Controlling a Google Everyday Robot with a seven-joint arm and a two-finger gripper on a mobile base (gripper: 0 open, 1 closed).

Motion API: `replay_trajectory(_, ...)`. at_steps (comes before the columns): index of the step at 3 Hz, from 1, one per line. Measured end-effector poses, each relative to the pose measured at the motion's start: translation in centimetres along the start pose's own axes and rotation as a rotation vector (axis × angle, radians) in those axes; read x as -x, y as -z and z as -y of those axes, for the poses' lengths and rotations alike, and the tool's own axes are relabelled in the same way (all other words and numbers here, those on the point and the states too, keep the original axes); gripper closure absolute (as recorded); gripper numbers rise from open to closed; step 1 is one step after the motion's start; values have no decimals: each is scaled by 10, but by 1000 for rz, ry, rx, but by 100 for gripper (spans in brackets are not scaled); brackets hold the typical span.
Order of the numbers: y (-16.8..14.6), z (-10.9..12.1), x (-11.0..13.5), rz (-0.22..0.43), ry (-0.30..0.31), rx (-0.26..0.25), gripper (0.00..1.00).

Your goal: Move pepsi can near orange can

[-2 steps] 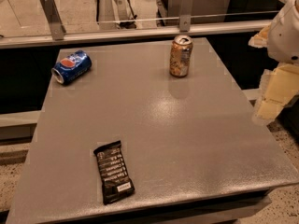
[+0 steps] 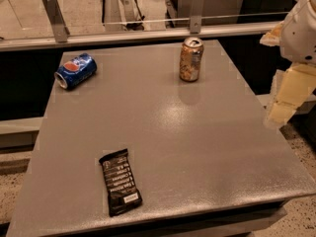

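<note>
Status of transfer: not begun, judging from the layout. Pepsi can (image 2: 75, 70): on its side at the far left corner of the desk (image 2: 197, 147), silver end turned toward the left edge, blue body and round logo uppermost. Orange can (image 2: 191, 59): upright near the far edge, somewhat right of its middle, well apart from the pepsi can, with bare desk surface between. Gripper (image 2: 279, 110): off the desk, beyond the right edge, alongside the middle stretch of that edge, touching nothing on the desk. Opening of the gripper: fully open; no object seen in its hold. Black snack bar (image 2: 120, 182): flat near the near edge, left of centre, outside the direct line between the two cans. Done so far: nothing visible; no approach to the pepsi can, no grasp, no lift. Left to do, by estimate: reach across the whole desk to the far left corner, take the lying can around its body, carry or slide it along the far edge, set it down just beside the orange can without knocking that can over. Likely difficulty: round body on its side, liable to roll on contact; long reach from the right edge. Completion criterion: pepsi can at rest near the orange can, released.
</note>
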State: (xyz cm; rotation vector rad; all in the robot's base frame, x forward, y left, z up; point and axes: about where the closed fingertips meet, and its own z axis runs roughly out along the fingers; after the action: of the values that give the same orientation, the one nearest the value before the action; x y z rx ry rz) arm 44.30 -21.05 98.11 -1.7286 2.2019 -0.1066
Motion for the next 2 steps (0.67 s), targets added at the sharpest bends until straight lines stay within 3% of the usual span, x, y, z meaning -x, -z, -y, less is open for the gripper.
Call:
replay_trajectory(1,-2,17,55,82,127,-33,0)
replay_trajectory(2,-6,33,153,247,355,-56,0)
